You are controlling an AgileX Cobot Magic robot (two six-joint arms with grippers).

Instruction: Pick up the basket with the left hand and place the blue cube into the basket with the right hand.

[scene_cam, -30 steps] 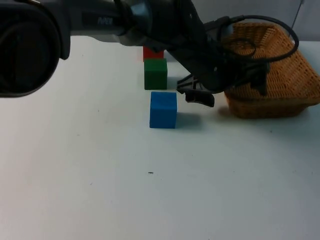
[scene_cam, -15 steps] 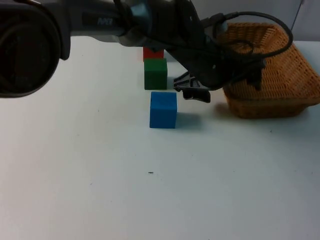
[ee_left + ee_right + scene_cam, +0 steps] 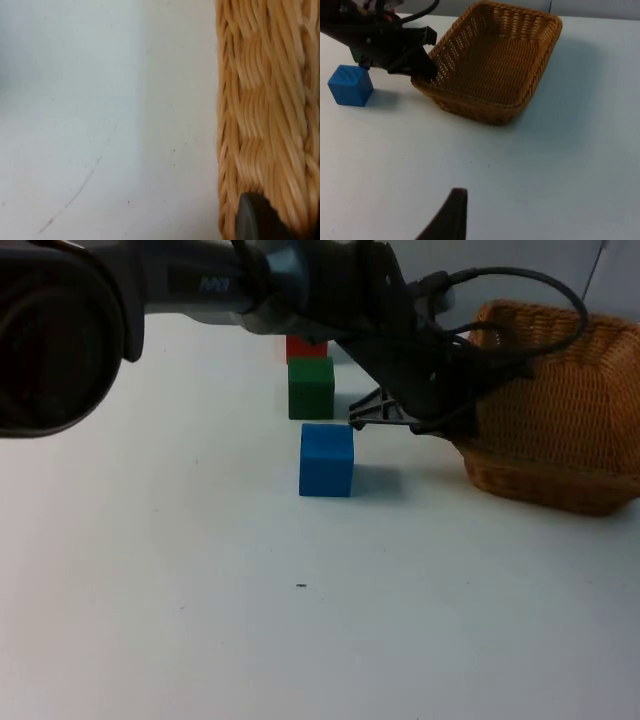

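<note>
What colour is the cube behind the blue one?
Green: the green cube stands just behind the blue cube, clearest in the top view.

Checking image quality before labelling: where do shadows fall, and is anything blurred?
Top view: the blue cube casts a soft shadow toward the basket. Right wrist view: a shadow lies beside the basket. Left wrist view: the wicker wall at the left gripper looks soft.

Tan woven wicker basket [image 3: 560, 410], blue cube [image 3: 326, 459], green cube [image 3: 311, 388], red cube [image 3: 303, 347] behind it, white counter [image 3: 200, 590], black arms.
</note>
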